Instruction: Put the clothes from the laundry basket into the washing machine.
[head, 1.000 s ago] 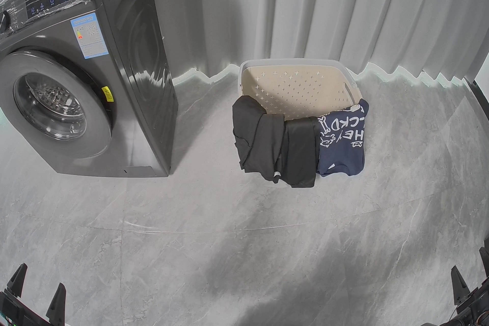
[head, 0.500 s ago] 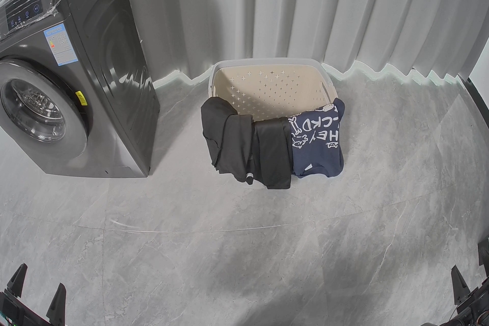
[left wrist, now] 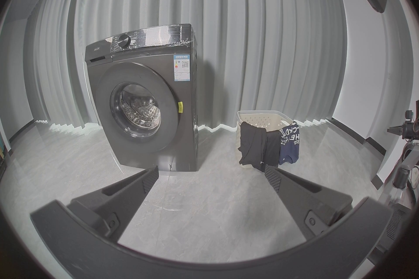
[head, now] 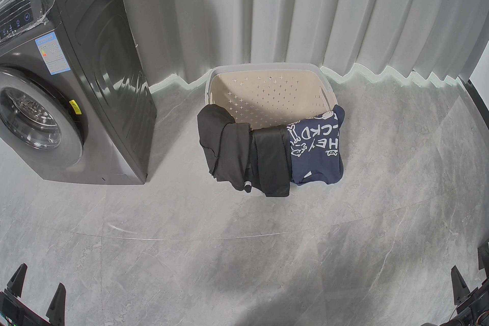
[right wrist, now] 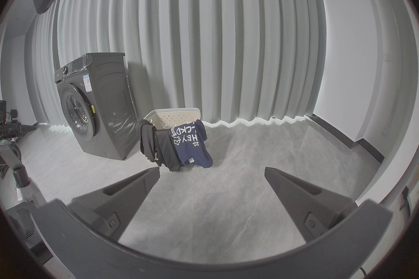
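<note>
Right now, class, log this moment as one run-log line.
black garments, navy shirt: draped over laundry basket rim | washing machine: door shut | left gripper: jaws open, empty | right gripper: jaws open, empty

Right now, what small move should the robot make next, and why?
Probably drive closer to the laundry basket: the left gripper and right gripper both hang open and empty, well short of the clothes draped over its near rim.
</note>
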